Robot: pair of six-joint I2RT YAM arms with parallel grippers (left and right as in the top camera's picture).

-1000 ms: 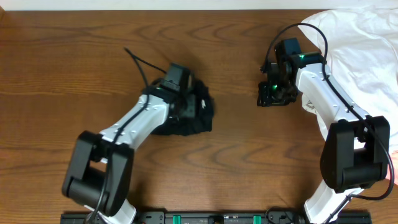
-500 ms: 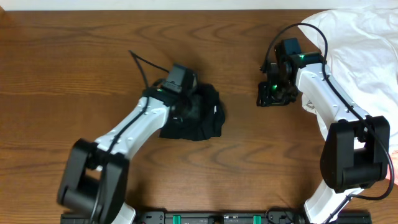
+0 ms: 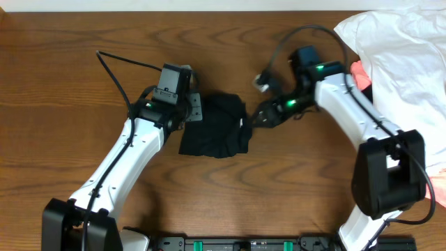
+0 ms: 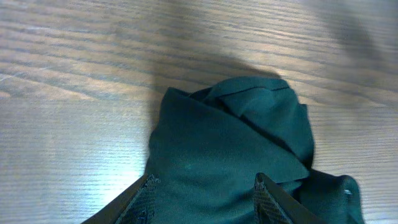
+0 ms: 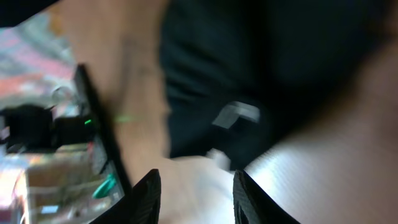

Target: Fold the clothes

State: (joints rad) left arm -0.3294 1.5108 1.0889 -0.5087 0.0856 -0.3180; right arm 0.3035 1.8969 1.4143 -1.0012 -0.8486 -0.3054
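The clothes [image 3: 216,125] are one black garment, bunched into a compact bundle at the middle of the wooden table. My left gripper [image 3: 197,111] sits at the bundle's left edge. In the left wrist view the clothes [image 4: 230,137] spread under and between the fingers of my left gripper [image 4: 205,186], which stand apart with no pinch on the fabric. My right gripper [image 3: 256,118] is at the bundle's right edge. The right wrist view is blurred: my right gripper [image 5: 196,180] is open over bare wood, with the clothes [image 5: 249,62] just ahead of it.
A large white garment [image 3: 397,49] fills the table's back right corner. Coral-pink cloth [image 3: 359,73] shows beside it. A black rail [image 3: 244,244] runs along the front edge.
My left gripper has drawn back left, from on top of the bundle to its left edge. My right arm has swung left from near the white garment to the bundle's right edge.
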